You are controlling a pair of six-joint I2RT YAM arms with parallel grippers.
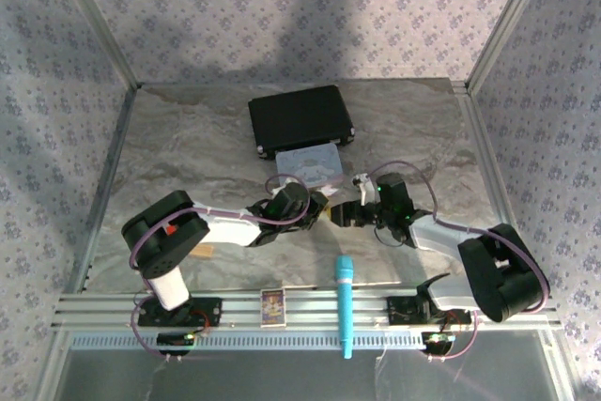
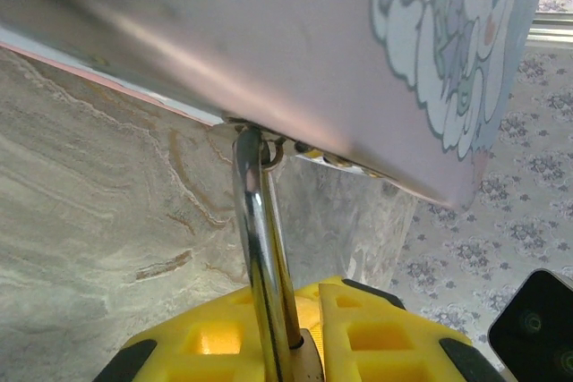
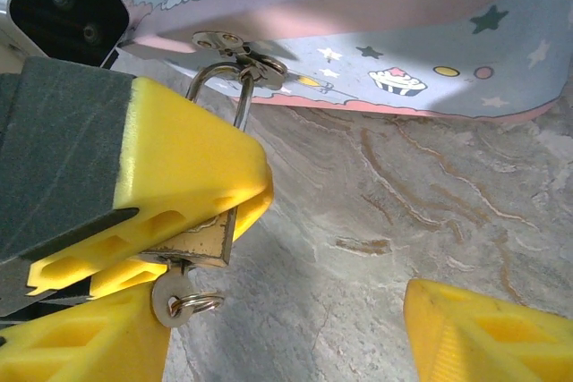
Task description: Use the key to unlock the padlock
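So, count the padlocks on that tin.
1. The padlock hangs from the hasp of the tin, body clamped in the left pincer, key in its underside. Others could hide behind the tin.

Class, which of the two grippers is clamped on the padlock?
The left gripper: its yellow fingers pinch the brass padlock, whereas the right gripper stands wide open, gripping nothing.

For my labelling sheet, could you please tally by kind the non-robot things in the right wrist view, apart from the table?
padlock: 1
key: 1
key ring: 1
pastel tin: 1
Total: 4
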